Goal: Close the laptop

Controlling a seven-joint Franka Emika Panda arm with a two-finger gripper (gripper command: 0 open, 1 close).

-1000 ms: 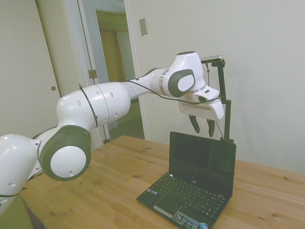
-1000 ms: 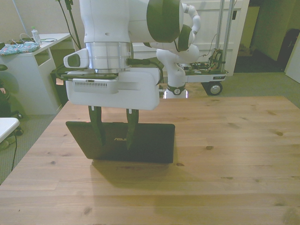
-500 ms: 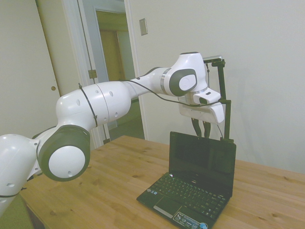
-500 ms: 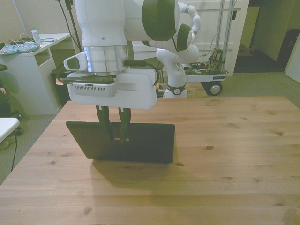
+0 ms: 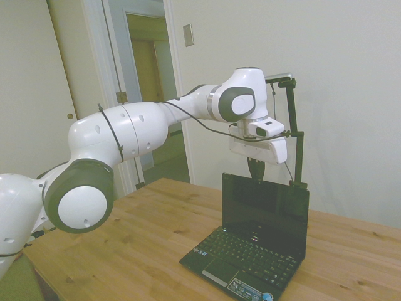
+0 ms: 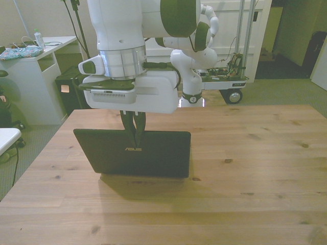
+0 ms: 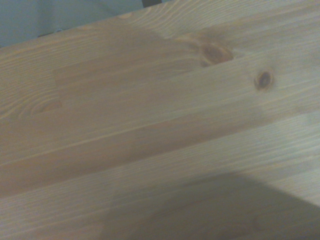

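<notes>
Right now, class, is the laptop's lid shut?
No. In the side view the laptop stands open, screen upright above its keyboard.

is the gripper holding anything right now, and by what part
Nothing is held. The gripper has its fingers shut together, hanging by the top edge of the laptop lid, on the lid's back side, with nothing between them.

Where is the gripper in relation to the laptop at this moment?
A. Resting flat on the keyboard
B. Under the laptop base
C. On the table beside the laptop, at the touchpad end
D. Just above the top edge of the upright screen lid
D: in the side view the gripper, fingers together, hangs just above the top edge of the open laptop, whose lid stands upright; the front view shows it at that edge too.
</notes>
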